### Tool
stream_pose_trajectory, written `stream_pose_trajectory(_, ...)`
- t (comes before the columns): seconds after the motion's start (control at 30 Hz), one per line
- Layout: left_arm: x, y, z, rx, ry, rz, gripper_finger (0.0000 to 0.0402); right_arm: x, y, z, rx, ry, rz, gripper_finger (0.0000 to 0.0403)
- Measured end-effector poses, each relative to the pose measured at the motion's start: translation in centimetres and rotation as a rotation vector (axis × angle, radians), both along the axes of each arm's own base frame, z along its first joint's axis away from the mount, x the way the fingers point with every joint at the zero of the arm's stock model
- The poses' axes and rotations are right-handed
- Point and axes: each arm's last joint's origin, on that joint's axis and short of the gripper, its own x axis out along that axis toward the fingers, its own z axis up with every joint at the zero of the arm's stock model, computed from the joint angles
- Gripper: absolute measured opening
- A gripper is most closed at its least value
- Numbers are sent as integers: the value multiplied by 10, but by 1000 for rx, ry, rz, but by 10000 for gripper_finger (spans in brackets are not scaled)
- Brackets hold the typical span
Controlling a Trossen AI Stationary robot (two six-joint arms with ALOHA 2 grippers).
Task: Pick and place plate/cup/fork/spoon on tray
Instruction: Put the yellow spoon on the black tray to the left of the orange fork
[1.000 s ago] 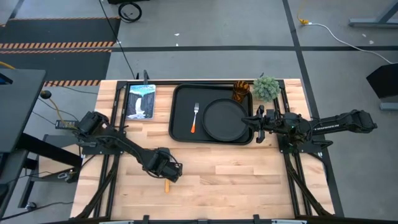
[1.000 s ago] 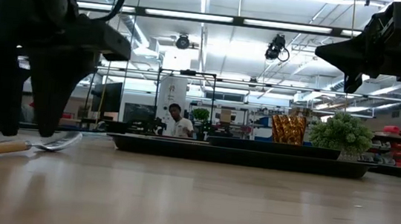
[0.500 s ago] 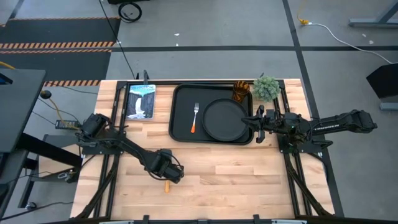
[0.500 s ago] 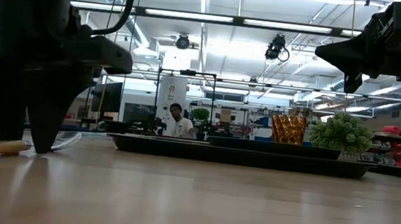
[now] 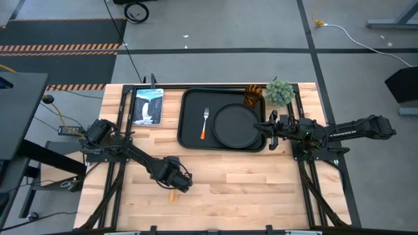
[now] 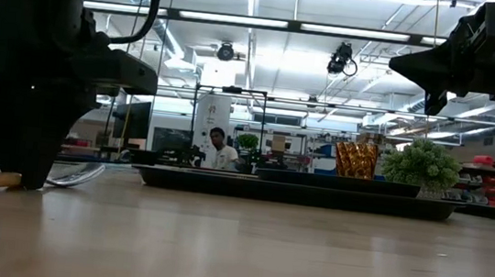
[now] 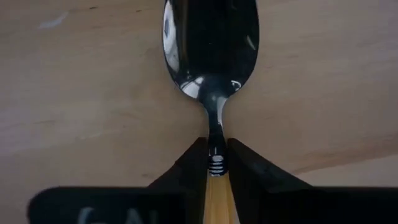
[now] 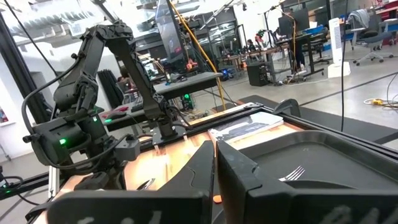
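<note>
Your left gripper (image 7: pixel 211 163) sits low on the table (image 5: pixel 261 189), at about 7 o'clock from the tray (image 5: pixel 191 117), with its fingers (image 7: pixel 193 165) clenched on the spoon (image 7: pixel 210 56) right where the silver neck meets the orange-yellow handle. The spoon lies flat on the wood, bowl pointing ahead of the fingers, handle end poking out toward the table's 6 o'clock edge. You have bare wood all around it: open table toward 3 o'clock and a clear strip between the gripper and the tray's near rim.

The tray lies at the table's 12 o'clock side, its far rim close to the table edge. Inside it, the fork (image 5: pixel 204 123) rests in the 9 o'clock half, tines toward 12 o'clock, with bare tray floor on both sides of it. The plate (image 5: pixel 236 126) fills the 3 o'clock half, nearly touching the rim there. The cup (image 5: pixel 253 96) stands at the tray's 1 o'clock corner, just beside a small green plant (image 5: pixel 279 92). A picture card (image 5: pixel 147 106) lies at 9 o'clock of the tray, close to its rim.

Your right gripper (image 5: pixel 269 128) hangs above the tray's 3 o'clock rim beside the plate, fingers (image 8: pixel 199 171) slightly apart and holding nothing.
</note>
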Motion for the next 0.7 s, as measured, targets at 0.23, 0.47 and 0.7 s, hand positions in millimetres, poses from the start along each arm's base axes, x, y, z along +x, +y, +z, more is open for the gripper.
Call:
stream_pose_trajectory(0.23, 1, 2, 2, 0, 10, 32, 42, 0, 0, 0, 0, 0, 0, 22)
stream_pose_trajectory(0.47, 15, 11, 26, 28, 28, 72, 47, 0, 0, 0, 0, 0, 0, 22)
stream_pose_trajectory(0.7, 39, 41, 45, 6, -14, 93, 48, 0, 0, 0, 0, 0, 0, 22)
